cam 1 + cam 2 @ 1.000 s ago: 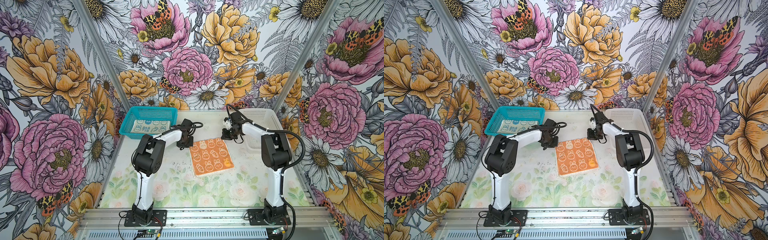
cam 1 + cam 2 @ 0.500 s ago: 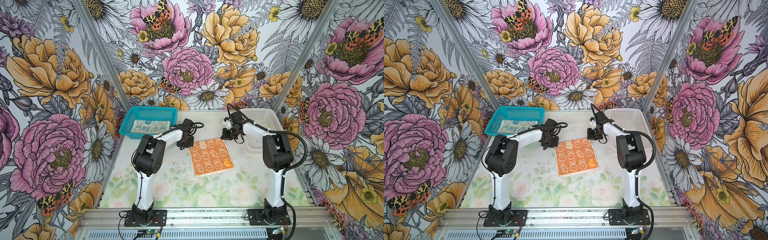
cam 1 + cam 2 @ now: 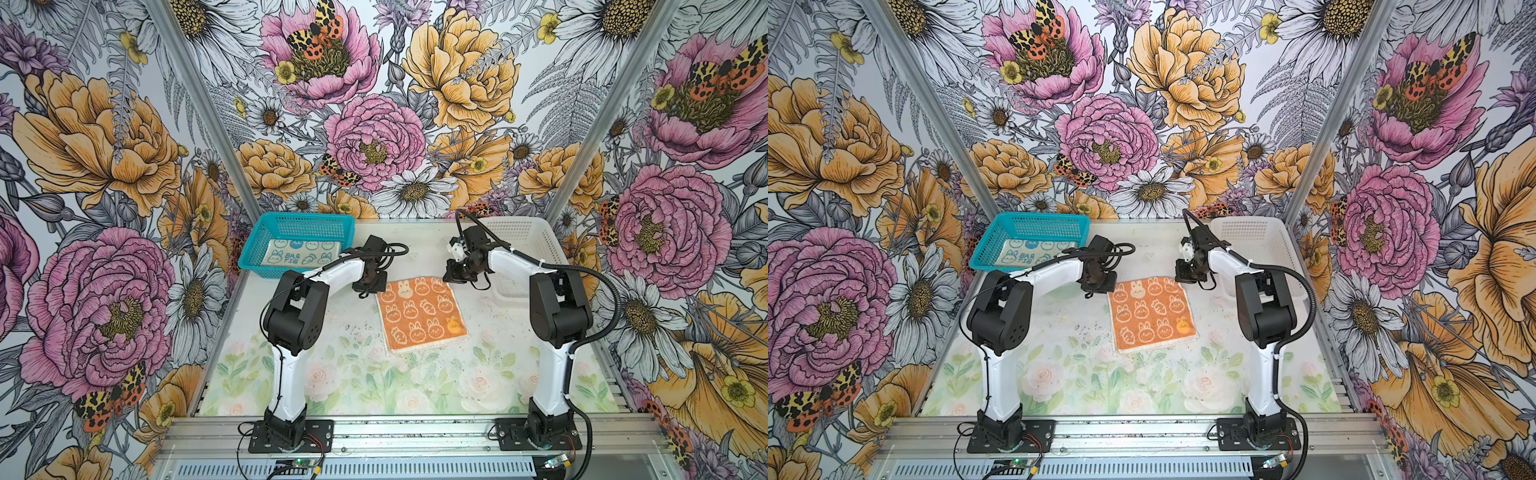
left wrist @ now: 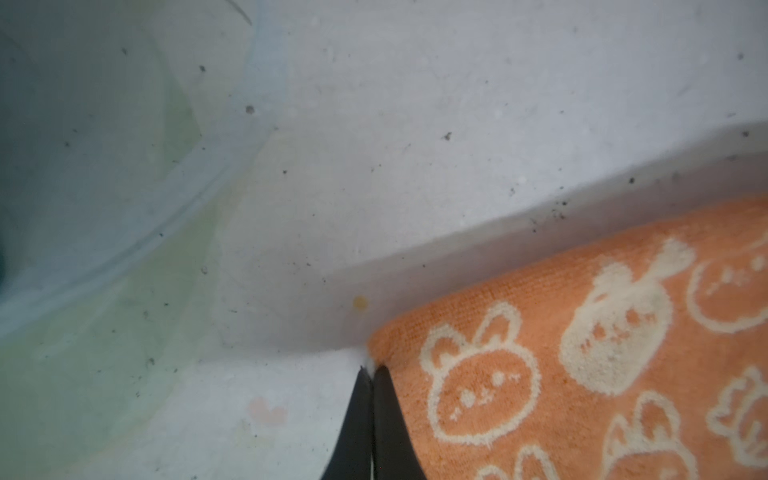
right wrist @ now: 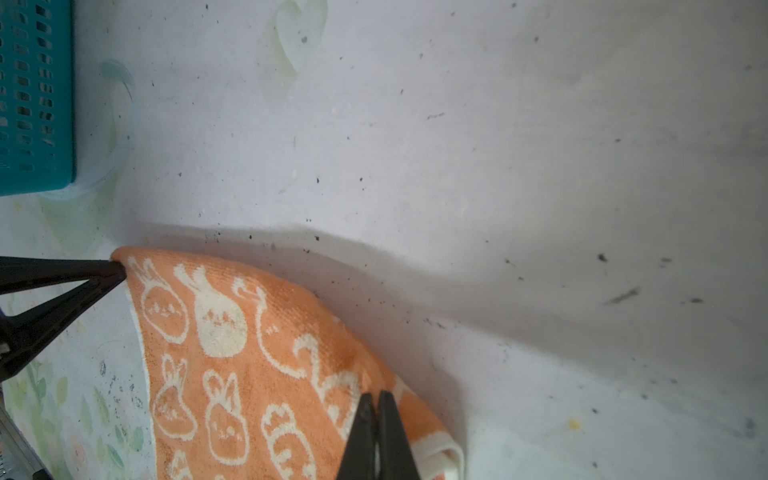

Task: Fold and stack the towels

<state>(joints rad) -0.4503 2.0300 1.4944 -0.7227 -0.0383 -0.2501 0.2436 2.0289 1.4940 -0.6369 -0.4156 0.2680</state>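
Observation:
An orange towel (image 3: 422, 313) with white bunnies lies in the middle of the table in both top views (image 3: 1150, 318). My left gripper (image 3: 376, 289) is shut on its far left corner, seen close in the left wrist view (image 4: 372, 370). My right gripper (image 3: 449, 279) is shut on the far edge near the right corner (image 5: 376, 397). The towel's far edge (image 5: 249, 353) is raised a little and casts a shadow on the table. The left gripper's fingers (image 5: 112, 270) also show in the right wrist view, pinching the corner. A cream towel (image 3: 303, 255) with blue bunnies lies in the teal basket.
The teal basket (image 3: 266, 232) stands at the back left, just behind the left arm. A white mesh basket (image 3: 536, 232) stands at the back right, beside the right arm. The floral table mat (image 3: 374, 386) stretches toward the front edge.

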